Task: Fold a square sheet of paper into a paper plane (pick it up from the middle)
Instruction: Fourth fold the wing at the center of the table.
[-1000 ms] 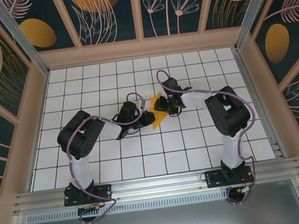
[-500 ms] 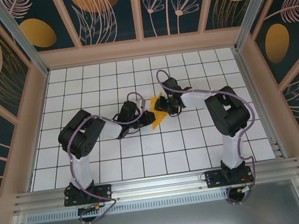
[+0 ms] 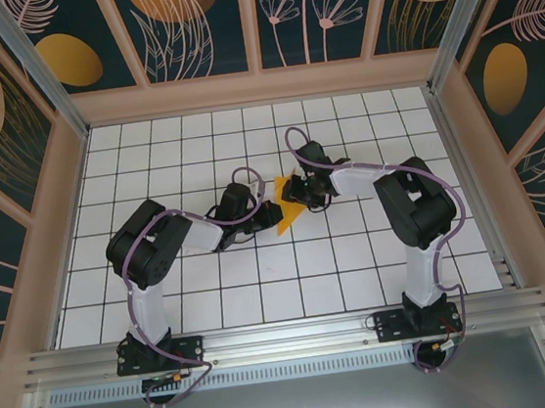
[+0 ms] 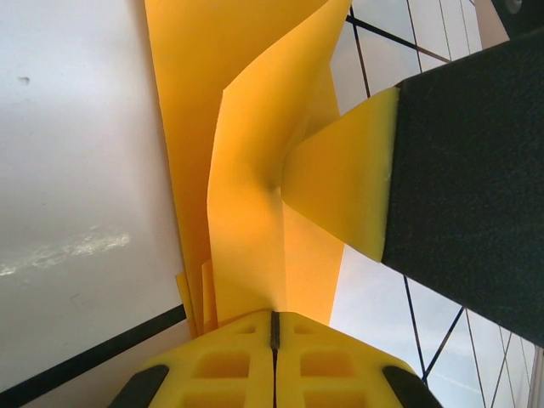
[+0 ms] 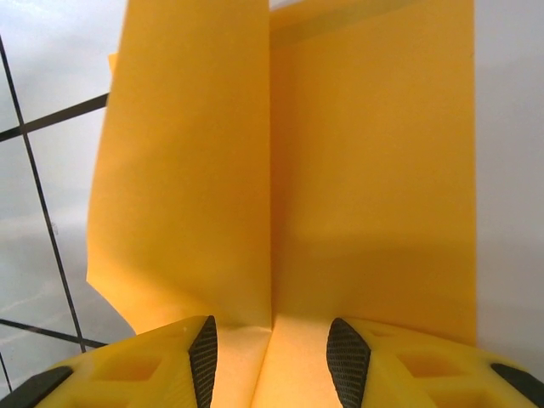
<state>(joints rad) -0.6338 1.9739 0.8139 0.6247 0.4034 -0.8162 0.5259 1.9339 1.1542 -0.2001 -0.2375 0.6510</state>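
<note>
The square sheet of paper (image 3: 288, 215) lies mid-table, folded into a pointed, layered orange-yellow wedge, the paper plane's shape. My left gripper (image 3: 266, 212) meets it from the left. In the left wrist view this gripper (image 4: 273, 327) is shut on the near edge of the paper (image 4: 246, 170), whose upper flap curls upward. My right gripper (image 3: 294, 194) sits at the wedge's upper right. Its black finger with a yellow pad (image 4: 459, 170) touches the raised flap. In the right wrist view the right gripper (image 5: 272, 357) is open, jaws apart over the paper (image 5: 357, 170), with a crease running into the gap.
The white gridded table (image 3: 357, 253) is fenced by low peach walls (image 3: 259, 87) at the back and sides. An aluminium rail (image 3: 287, 335) carries both arm bases at the near edge. The two arms bend inward, wrists nearly touching above the paper.
The left jaws have closed the last bit onto the paper's edge. Both arms and the paper stay almost where they were.
</note>
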